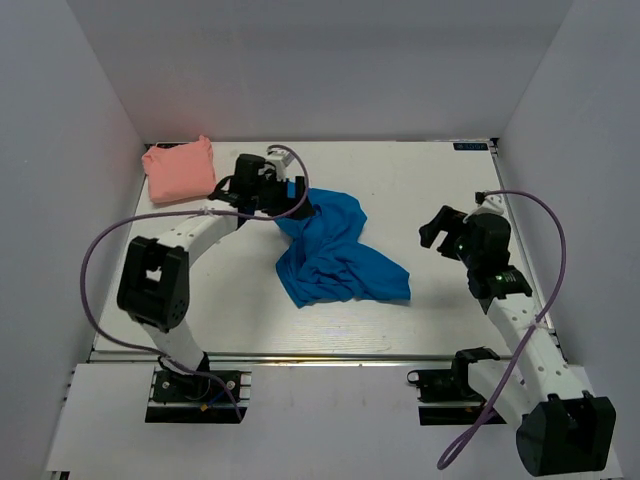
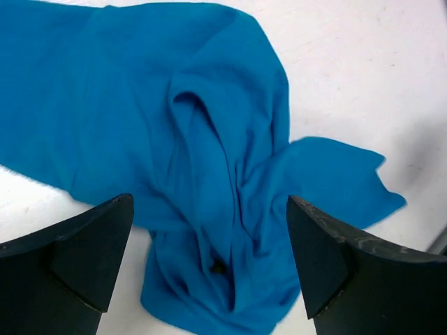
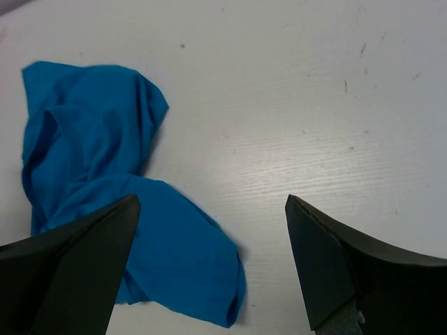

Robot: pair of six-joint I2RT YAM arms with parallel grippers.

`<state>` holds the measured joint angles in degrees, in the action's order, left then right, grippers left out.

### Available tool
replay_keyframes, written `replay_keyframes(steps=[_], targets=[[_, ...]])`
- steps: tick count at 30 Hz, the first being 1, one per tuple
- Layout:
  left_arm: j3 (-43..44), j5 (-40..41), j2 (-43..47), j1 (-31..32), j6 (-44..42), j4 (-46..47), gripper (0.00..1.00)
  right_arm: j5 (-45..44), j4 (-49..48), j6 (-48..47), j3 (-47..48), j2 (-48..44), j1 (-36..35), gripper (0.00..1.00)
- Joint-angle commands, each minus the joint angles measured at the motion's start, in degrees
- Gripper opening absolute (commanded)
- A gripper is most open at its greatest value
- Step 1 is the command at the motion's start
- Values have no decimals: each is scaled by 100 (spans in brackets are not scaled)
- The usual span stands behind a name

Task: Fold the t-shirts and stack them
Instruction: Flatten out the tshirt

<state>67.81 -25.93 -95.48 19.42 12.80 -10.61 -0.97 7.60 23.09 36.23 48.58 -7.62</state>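
On the white tabletop [image 1: 420, 180], near the middle, I see the blue shirt [image 1: 335, 255] lying loose and crumpled, not folded. It runs from a bunched far end down to a wider near part, with one flap reaching toward the right. My left wrist view shows deep creases along its length. A sleeve or corner sticks out to one side there, and I cannot tell which it is.

The left end effector [image 1: 303, 198] hangs over the far left edge of that shirt. Its jaws stand wide. The left wrist view shows both dark fingers [image 2: 77, 265] apart, with blue cloth visible between them and nothing pinched. Whether the tips touch the cloth I cannot tell.

The right end effector [image 1: 437, 228] sits to the right of the shirt, apart from it, over bare tabletop. Its jaws also stand wide and carry nothing. In my right wrist view the shirt fills the left of the picture and plain white surface fills the right.

The pink shirt [image 1: 180, 170] rests in the far left corner as a small, roughly square bundle, close to the walls [image 1: 100, 120]. It lies well apart from the blue shirt, near the wrist of the left arm [image 1: 190, 235], and neither end effector touches it.
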Motion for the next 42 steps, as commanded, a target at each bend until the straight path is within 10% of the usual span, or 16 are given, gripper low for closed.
replay_keyframes(steps=[1, 14, 24, 42], targets=[[705, 737, -652, 351, -137, -476, 100, -219, 347, 81, 104, 379, -3, 90], [2545, 2180, -2264, 897, -32, -1365, 84, 18, 208, 336, -396, 618, 6, 87], [2280, 1925, -1965, 1002, 74, -776, 0, 633, -135, 161, -687, 1144, -38, 81], [1016, 1618, 503, 1055, -268, -214, 0, 879, -671, 90, -2, 3130, -636, 63]])
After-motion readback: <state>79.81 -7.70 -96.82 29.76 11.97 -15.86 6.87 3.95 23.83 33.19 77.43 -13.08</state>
